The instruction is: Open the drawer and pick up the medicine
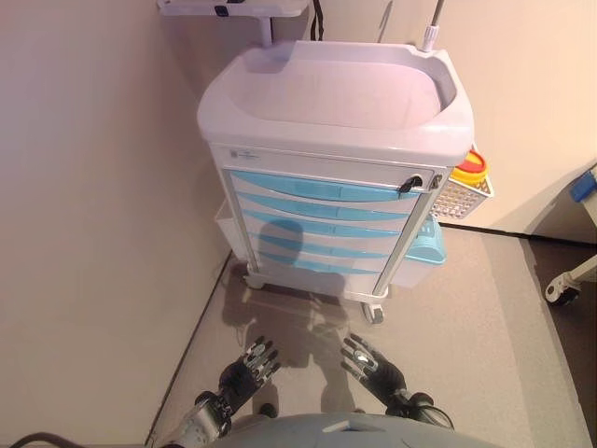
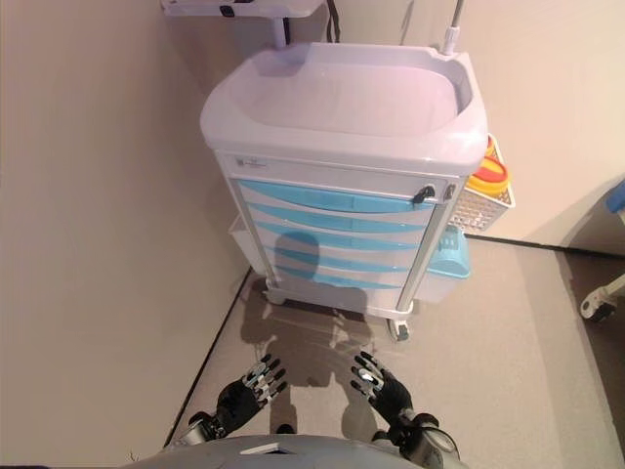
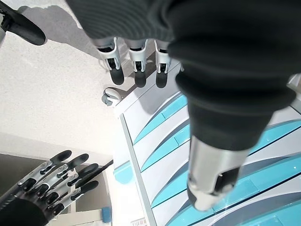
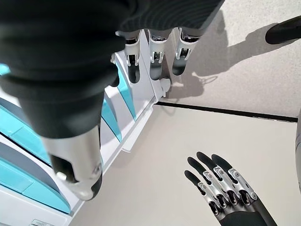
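Before closed drawers (image 1: 322,189) — both hands (image 1: 250,365) empty.

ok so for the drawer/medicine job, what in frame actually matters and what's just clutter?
Matters:
- cart with its blue drawers, all shut
- left hand and right hand, both open, low in front of the cart, touching nothing
- medicine: not visible

Clutter:
- white basket on the cart's side, holding a yellow container
- blue bin below it
- pole at the back
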